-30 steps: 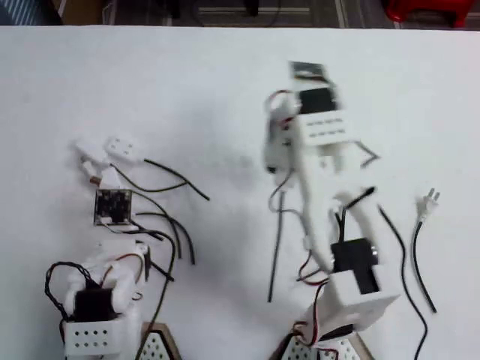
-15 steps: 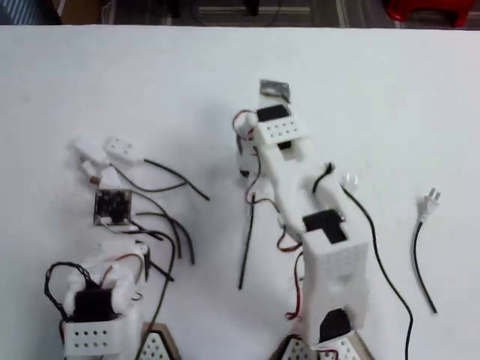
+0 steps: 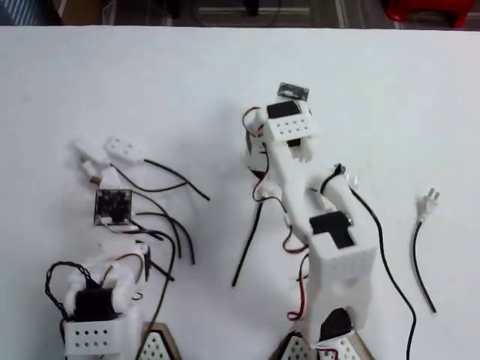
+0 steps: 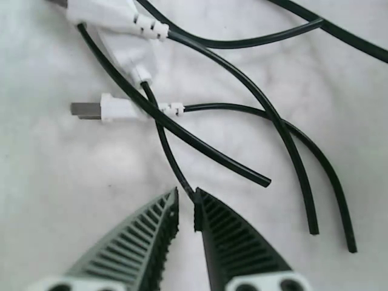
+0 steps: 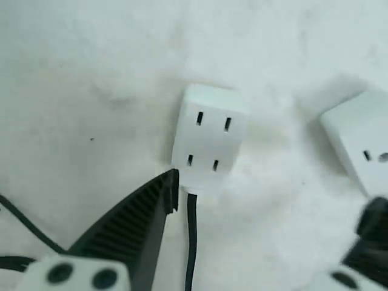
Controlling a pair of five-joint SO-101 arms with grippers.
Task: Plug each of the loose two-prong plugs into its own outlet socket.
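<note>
My right fingers (image 5: 270, 194) are spread wide, well in from the counter's edges. One tip is just beside a white outlet socket (image 5: 209, 136) and its black cord (image 5: 192, 236). My left fingers (image 4: 187, 202) are nearly together at a cord end (image 4: 189, 193), near a white plug (image 4: 115, 109). A two-prong plug (image 3: 429, 199) lies near the counter's right edge.

Bright, even light falls from overhead on the white tabletop (image 3: 150, 75), which washes out pale across its middle. Shadows are faint and soft-edged: thin grey ones under the black cables (image 4: 212, 150), and a smudge beside the outlet block (image 5: 209, 136).
</note>
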